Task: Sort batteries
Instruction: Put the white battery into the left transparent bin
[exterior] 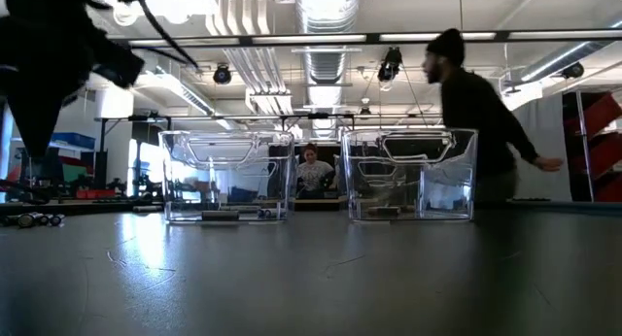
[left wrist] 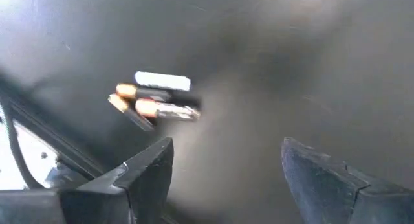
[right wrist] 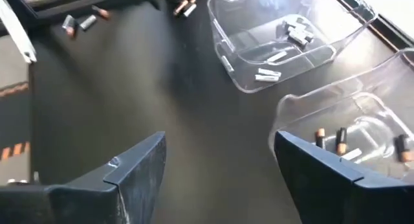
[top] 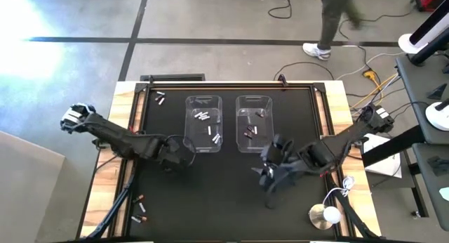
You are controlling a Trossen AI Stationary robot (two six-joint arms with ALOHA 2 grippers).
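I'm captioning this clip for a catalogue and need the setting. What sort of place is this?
Probably a robotics lab or workshop in an industrial-style room: bare concrete floor with loose cables, exposed ceiling ducts, and a black-topped work table with two clear bins. A person walks past behind it.

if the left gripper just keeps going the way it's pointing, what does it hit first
Most likely the bare mat beside the small cluster of batteries, straight ahead of the open left gripper. Nothing shows in between, though depth is hard to judge.
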